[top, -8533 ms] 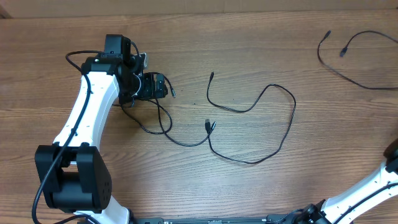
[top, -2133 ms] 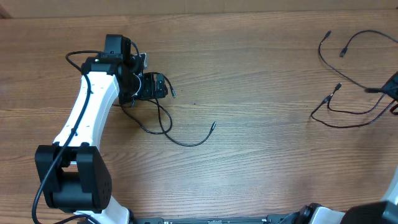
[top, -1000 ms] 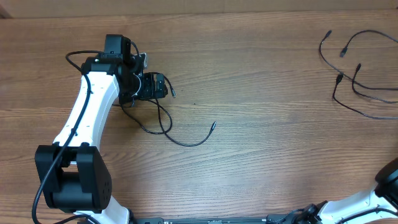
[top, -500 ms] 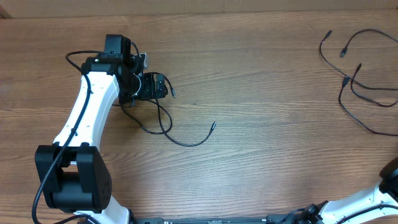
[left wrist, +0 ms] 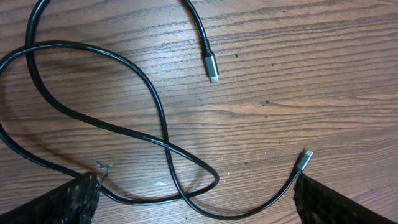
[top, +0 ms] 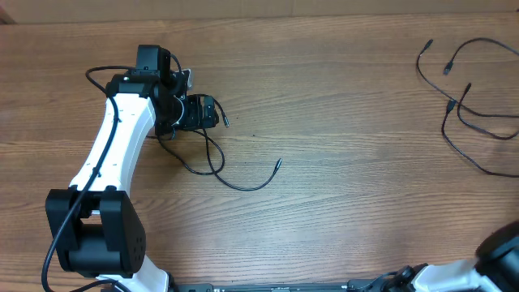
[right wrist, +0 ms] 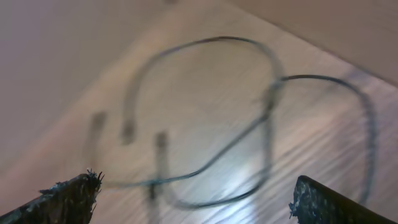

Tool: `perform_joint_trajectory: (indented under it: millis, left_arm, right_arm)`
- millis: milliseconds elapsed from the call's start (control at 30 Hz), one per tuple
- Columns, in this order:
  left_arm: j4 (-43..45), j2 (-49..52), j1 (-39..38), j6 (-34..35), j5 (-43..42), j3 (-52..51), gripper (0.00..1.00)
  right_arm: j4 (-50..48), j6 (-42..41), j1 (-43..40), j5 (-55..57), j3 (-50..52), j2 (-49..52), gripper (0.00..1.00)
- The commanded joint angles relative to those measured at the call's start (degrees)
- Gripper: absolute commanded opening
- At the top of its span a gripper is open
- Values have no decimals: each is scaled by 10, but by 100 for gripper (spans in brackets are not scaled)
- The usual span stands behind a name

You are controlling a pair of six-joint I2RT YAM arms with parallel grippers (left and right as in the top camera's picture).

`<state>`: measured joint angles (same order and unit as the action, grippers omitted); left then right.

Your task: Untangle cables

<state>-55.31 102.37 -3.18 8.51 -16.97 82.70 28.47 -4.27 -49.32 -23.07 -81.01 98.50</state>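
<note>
I see left gripper [left wrist: 198, 202] open over a looped cable [left wrist: 160, 118], right gripper [right wrist: 196, 202] open above cables [top: 443, 128] at the table's [top: 349, 219] right edge.

Two groups on my table [top: 340, 227]
One cable [top: 243, 186] lies beside my left arm [top: 113, 154]; the other cables [top: 466, 154] lie together far right

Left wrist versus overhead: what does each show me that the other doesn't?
Only left wrist: a close view of the left cable crossing itself, the silver tips on its two plugs, and the left claw open and gripping nothing.

Only overhead: the right cables lying at the far right, the left arm, and a corner of the right arm.

Both: the left cable's loop with both ends free, on the wooden table.
</note>
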Motion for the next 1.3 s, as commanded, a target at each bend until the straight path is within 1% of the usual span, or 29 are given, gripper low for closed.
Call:
perform_joint_trajectory:
  millis: [0,100,233,267,400,500,733,933,1000,1033,1167,1200,1267]
  left_arm:
    - [1,5,0,-12,-4,0,100]
    - [1,5,0,-12,-4,-1,100]
    - [1,5,0,-12,-4,0,100]
    - [1,5,0,-13,-4,-1,100]
    - [1,5,0,-13,-4,-1,99]
    - [1,5,0,-12,-4,0,100]
    - [1,5,0,-13,-4,0,99]
    - [1,5,0,-12,-4,0,100]
    - [1,5,0,-12,-5,0,100]
    - [5,5,0,-20,15,-1,100]
    - [8,5,7,-14,107,-1,100]
    - [1,5,20,26,161,0,99]
    - [-4,5,44,59,180,0,99]
  right_arm:
    - [37,3,26,-63,-2,-50,100]
    - [105,3,71,-26,-2,-81,100]
    - [181,3,142,-4,-2,-98,100]
    - [216,3,186,2,-2,-99,100]
    - [269,3,284,8,-2,-99,100]
    - [288,2,365,13,-2,-99,100]
    - [306,-34,541,66,-2,-98,100]
    - [299,-35,660,89,-2,-98,100]
    - [297,-52,688,113,-2,-98,100]
    - [298,-69,712,130,-2,-98,100]
    - [298,-93,744,130,-2,-98,100]
    - [298,-97,757,129,-2,-98,100]
    - [297,-97,774,130,-2,-98,100]
